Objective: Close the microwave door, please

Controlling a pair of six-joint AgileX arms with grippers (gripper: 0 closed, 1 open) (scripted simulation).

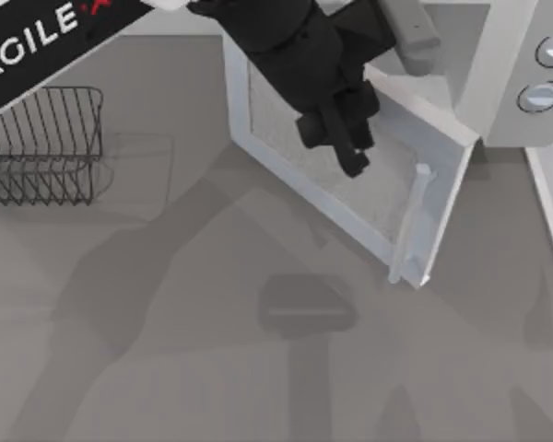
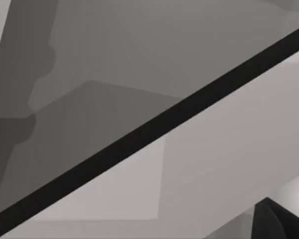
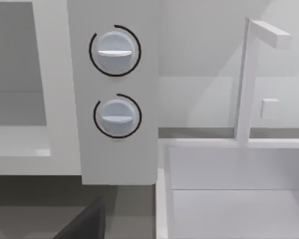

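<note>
— Where's the door?
— The microwave door [image 1: 350, 175] hangs open off the microwave [image 1: 498, 83] at the bench's [image 1: 166, 368] far right corner.
— Your gripper?
— My left gripper [image 1: 346, 143] hovers over its window; fingers, I cannot tell. A wire rack [image 1: 46, 143] sits far left.

Grey table [image 1: 166, 368]: microwave [image 1: 511, 55] top right, wire rack [image 1: 46, 143] left.

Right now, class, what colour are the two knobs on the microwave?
Pale grey-blue, each ringed by a thin dark arc on the microwave; the knobs show best in the right wrist view.
</note>
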